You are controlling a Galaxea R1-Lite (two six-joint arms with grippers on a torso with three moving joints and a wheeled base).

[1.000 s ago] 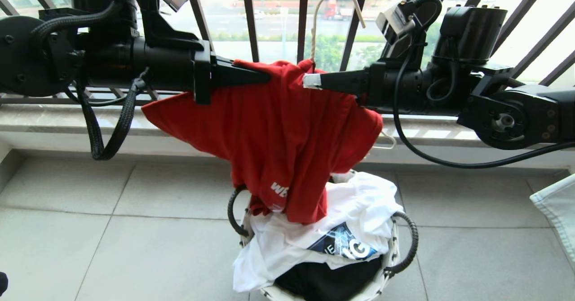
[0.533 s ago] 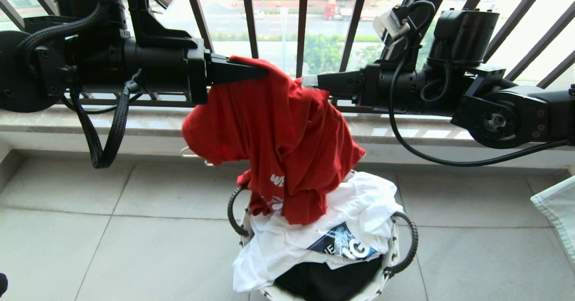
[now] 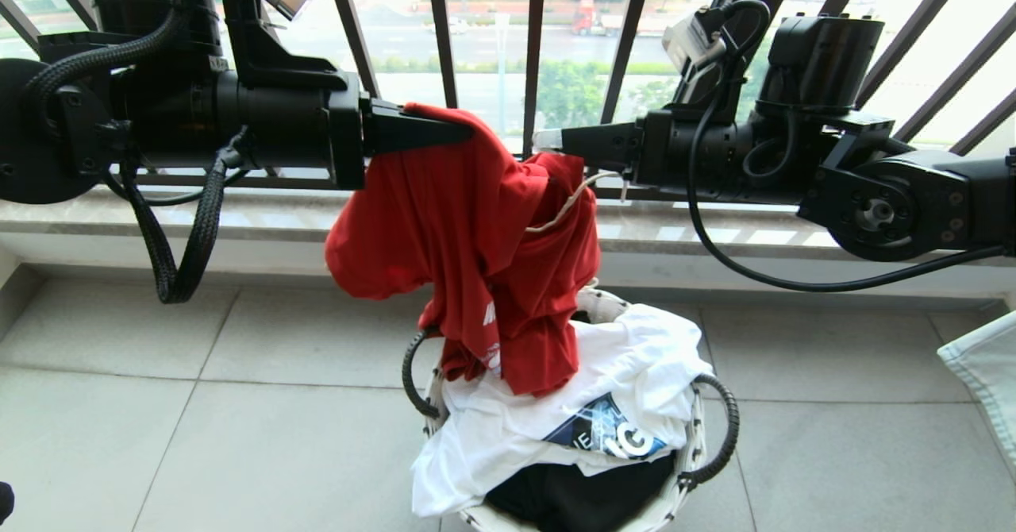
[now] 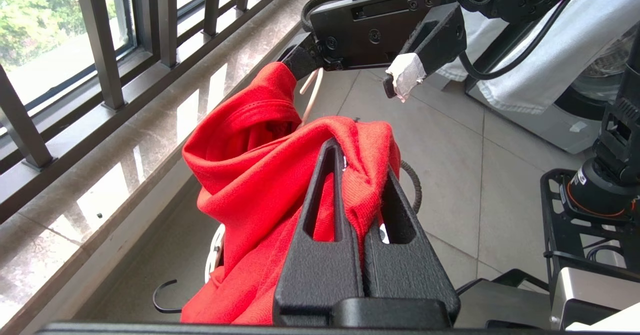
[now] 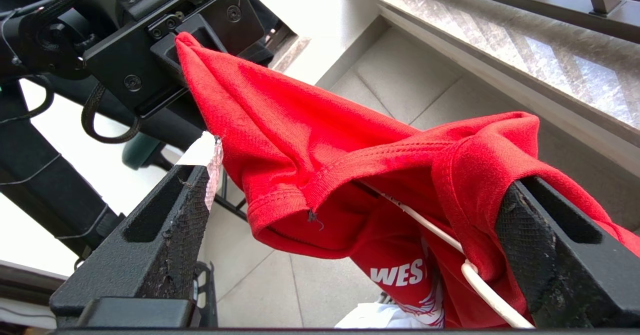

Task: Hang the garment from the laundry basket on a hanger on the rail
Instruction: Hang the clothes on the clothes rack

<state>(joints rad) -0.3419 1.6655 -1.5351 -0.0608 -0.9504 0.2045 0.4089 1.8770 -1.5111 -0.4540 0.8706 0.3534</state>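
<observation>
The red garment (image 3: 476, 238) hangs bunched between my two arms, its lower end reaching the white woven laundry basket (image 3: 693, 437) on the floor. My left gripper (image 3: 468, 131) is shut on a fold of the garment (image 4: 260, 175); in the left wrist view the gripper (image 4: 357, 160) pinches the cloth. My right gripper (image 3: 548, 141) faces it, open wide (image 5: 357, 175), with the garment (image 5: 350, 145) draped over one finger. The cream wire hanger (image 3: 567, 206) sits tipped inside the cloth, and its wire (image 5: 480, 275) runs beside that finger. The rail is out of view.
A white printed T-shirt (image 3: 556, 421) and a black T-shirt (image 3: 579, 492) fill the basket. The black balcony railing (image 3: 536, 40) and stone sill (image 3: 159, 214) are close behind both arms. A white cloth (image 3: 984, 365) hangs at the right edge.
The hanger hook, which stood up above the garment, has tipped down into the cloth. The garment has slipped from spread out to a narrow bunch under the left gripper.
</observation>
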